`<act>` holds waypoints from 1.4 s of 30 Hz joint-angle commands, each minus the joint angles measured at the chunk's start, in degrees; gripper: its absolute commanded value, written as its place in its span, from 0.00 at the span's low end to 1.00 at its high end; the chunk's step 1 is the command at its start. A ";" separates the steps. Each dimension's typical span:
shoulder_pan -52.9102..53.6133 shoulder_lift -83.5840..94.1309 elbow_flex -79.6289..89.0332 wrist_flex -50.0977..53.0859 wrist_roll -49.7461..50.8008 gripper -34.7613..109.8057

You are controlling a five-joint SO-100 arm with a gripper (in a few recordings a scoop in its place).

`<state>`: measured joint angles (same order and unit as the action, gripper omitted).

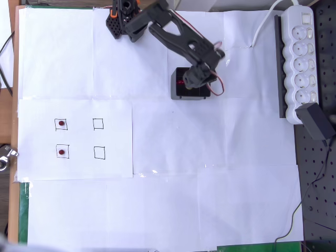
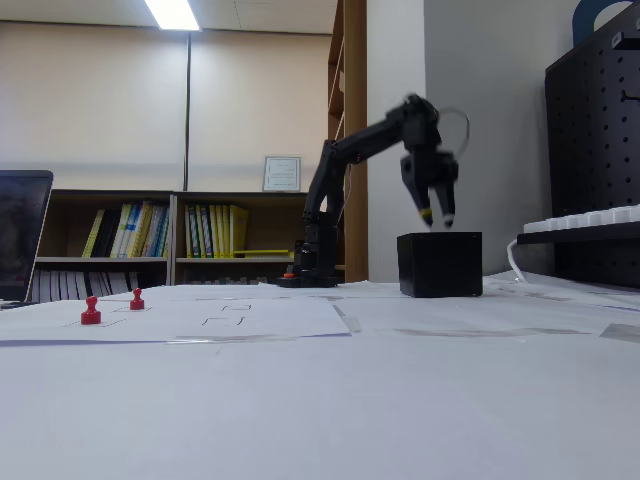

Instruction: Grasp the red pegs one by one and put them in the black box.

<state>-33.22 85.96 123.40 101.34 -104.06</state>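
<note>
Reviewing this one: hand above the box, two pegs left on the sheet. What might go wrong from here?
1. The hand hangs just above the black box rim; swinging away low might clip a wall and shift it.
2. The two red pegs are tiny and stand upright close together, so one finger may topple a peg.
3. Something red shows inside the box, but arm shadow hides the count.

I saw a white power strip (image 1: 300, 65) at the overhead view's right edge and a far bookshelf (image 2: 150, 240) behind my table.
</note>
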 commanded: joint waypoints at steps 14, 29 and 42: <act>68.99 -11.43 -76.11 -95.01 30.85 0.34; 66.88 12.13 -80.24 -132.36 20.74 0.34; 70.14 24.08 -74.71 -141.24 16.44 0.35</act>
<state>35.60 109.25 44.38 -37.88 -87.10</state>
